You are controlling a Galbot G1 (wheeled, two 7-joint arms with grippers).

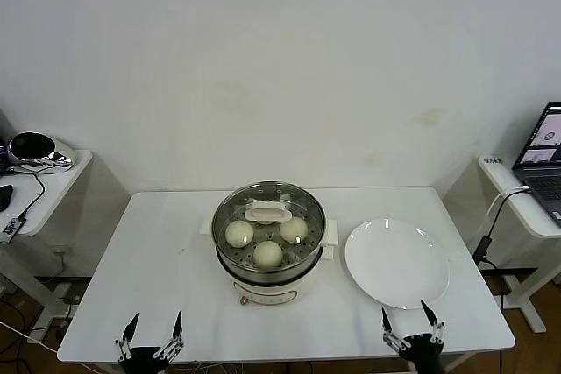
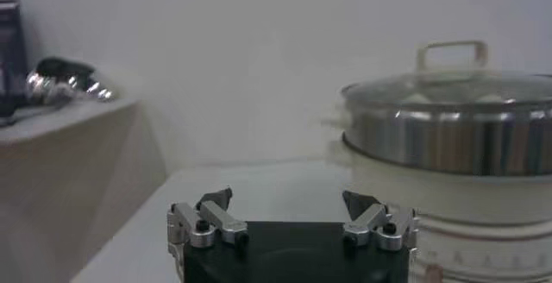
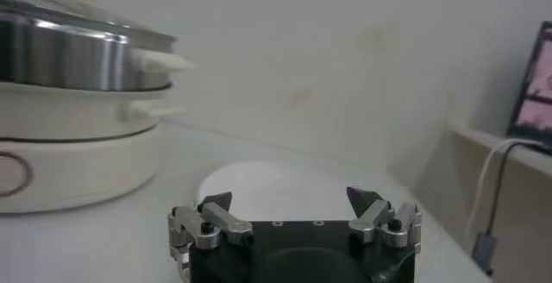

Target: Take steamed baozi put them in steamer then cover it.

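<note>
The steel steamer (image 1: pixel 268 260) on its white base stands mid-table, and the glass lid with a cream handle (image 1: pixel 267 212) sits on it. Through the lid I see three pale baozi (image 1: pixel 267 253) on the perforated tray; a fourth is hidden, perhaps under the handle. The steamer also shows in the left wrist view (image 2: pixel 448 142) and the right wrist view (image 3: pixel 69 60). My left gripper (image 1: pixel 153 328) is open and empty at the table's front left edge. My right gripper (image 1: pixel 412 320) is open and empty at the front right edge, just before the plate.
An empty white plate (image 1: pixel 396 262) lies right of the steamer; it also shows in the right wrist view (image 3: pixel 276 185). Side tables stand at both sides, the left with a shiny device (image 1: pixel 35 150), the right with a laptop (image 1: pixel 542 159) and cables.
</note>
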